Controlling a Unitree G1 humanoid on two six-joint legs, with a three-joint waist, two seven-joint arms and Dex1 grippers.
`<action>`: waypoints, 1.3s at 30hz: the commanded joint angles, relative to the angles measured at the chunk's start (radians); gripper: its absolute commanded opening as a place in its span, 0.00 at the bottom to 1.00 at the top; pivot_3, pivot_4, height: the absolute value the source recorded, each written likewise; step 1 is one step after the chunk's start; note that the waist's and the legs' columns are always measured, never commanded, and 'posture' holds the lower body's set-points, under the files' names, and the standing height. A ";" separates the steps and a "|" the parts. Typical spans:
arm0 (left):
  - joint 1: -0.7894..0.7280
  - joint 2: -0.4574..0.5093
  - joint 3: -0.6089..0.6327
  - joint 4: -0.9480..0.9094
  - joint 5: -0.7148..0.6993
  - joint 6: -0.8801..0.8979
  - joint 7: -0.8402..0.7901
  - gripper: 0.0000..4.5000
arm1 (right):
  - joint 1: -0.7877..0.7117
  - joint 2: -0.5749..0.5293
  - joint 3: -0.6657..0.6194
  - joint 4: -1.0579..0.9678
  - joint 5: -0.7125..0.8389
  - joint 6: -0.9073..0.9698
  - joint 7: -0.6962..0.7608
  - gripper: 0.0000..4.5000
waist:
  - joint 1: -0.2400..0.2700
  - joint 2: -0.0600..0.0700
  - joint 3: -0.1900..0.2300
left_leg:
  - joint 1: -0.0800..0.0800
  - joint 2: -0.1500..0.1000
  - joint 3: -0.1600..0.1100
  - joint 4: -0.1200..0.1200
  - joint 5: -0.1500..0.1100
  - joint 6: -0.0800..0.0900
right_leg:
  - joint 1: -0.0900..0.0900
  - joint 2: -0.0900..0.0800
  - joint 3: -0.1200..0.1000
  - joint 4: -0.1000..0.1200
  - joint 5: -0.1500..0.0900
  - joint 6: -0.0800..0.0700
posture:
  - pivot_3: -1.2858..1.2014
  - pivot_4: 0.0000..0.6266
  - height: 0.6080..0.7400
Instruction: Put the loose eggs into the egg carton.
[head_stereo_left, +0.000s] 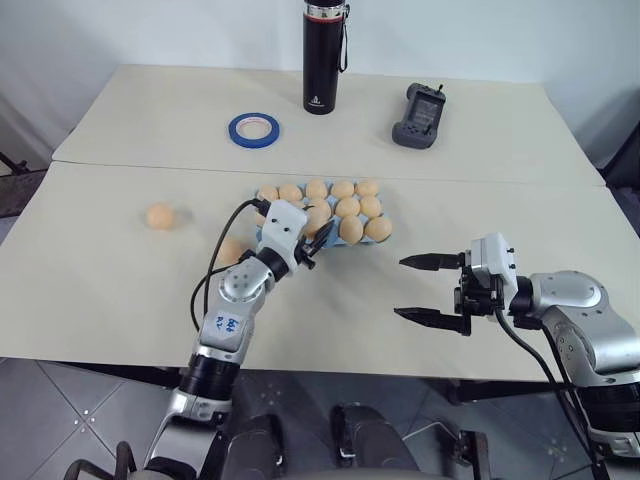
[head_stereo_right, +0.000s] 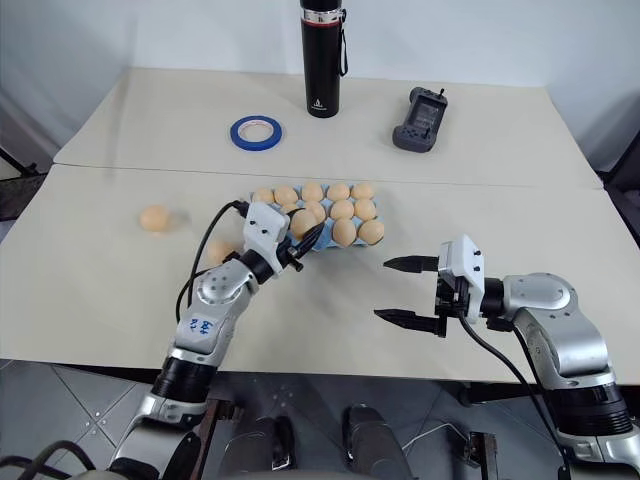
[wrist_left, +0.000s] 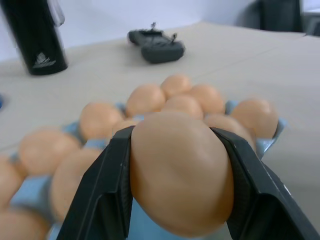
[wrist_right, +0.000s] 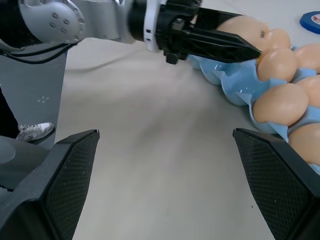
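Left gripper (wrist_left: 175, 185) clamps smooth tan egg (wrist_left: 182, 175) over light blue moulded egg carton (head_stereo_left: 300, 252) | right gripper (head_stereo_left: 425, 290) wide open beside carton

Pale tan-orange eggs (head_stereo_left: 347, 208) partly fill a light blue egg carton (wrist_right: 235, 87); behind the carton lie a blue tape ring (head_stereo_left: 254, 128) and a black bottle (head_stereo_left: 322, 55), on a beige bench (head_stereo_left: 120, 270).

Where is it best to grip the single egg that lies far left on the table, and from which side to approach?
Grip the egg across its round middle, coming from above with the open right pincer or a freed left one. It lies alone on the bare table, so the fingers likely fit on both sides.
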 joint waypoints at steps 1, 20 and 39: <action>-0.063 -0.007 -0.002 0.086 0.002 -0.083 -0.031 0.42 | 0.013 0.027 -0.055 -0.029 0.052 -0.020 -0.012 1.00 | 0.000 0.000 0.000 | 0.000 0.000 0.000 0.000 0.000 0.000 | 0.000 0.000 0.000 0.000 0.000 0.000 | 0.52 0.24 1.00; -0.116 -0.023 -0.004 0.145 -0.014 -0.133 -0.124 1.00 | 0.096 0.069 -0.104 -0.005 0.060 -0.099 -0.036 1.00 | 0.005 0.000 0.000 | 0.000 0.000 0.001 0.001 0.000 -0.001 | 0.000 0.000 0.000 0.001 0.000 0.000 | 0.52 0.24 1.00; 0.569 0.390 0.417 -0.505 -0.388 0.117 -0.382 1.00 | 0.048 0.065 -0.088 0.071 0.065 -0.104 0.028 1.00 | -0.005 0.001 0.000 | 0.001 0.001 0.000 -0.001 -0.001 0.002 | 0.001 -0.001 -0.001 0.000 0.001 -0.002 | 0.52 0.24 1.00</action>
